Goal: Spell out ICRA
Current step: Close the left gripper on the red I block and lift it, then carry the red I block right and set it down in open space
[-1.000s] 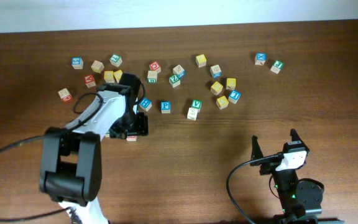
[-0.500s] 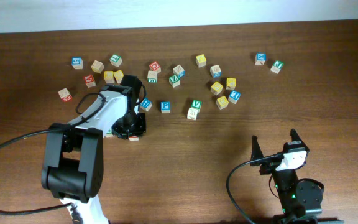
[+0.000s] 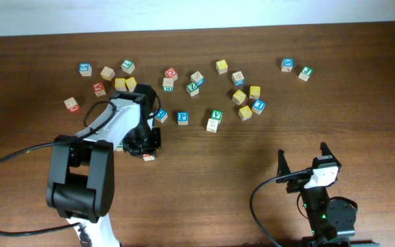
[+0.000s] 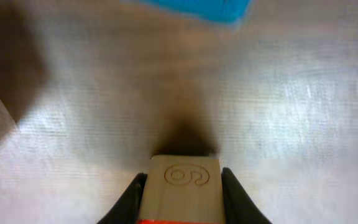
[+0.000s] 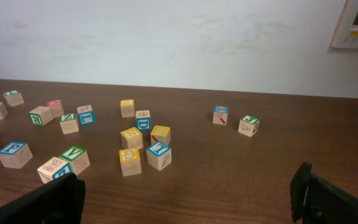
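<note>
1. By the near edge, my right gripper (image 3: 302, 154) faces the far edge, jaws wide apart.
2. Mid-surface (image 3: 218, 178), my left arm reaches down, its left gripper (image 4: 182, 194) clamped on a red-edged cube (image 4: 180, 176); a second ago the jaws stood wider.
3. Other cubes (image 3: 238, 97) lie scattered toward the far edge.

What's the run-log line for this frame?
left jaws: closed on red-edged cube | right jaws: open, empty | cube letter: not readable | ICRA row: none lined up yet

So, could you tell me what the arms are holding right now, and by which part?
The left gripper grips a red-edged wooden cube by two opposite sides, one finger on each. The right gripper is open and holds nothing.
</note>
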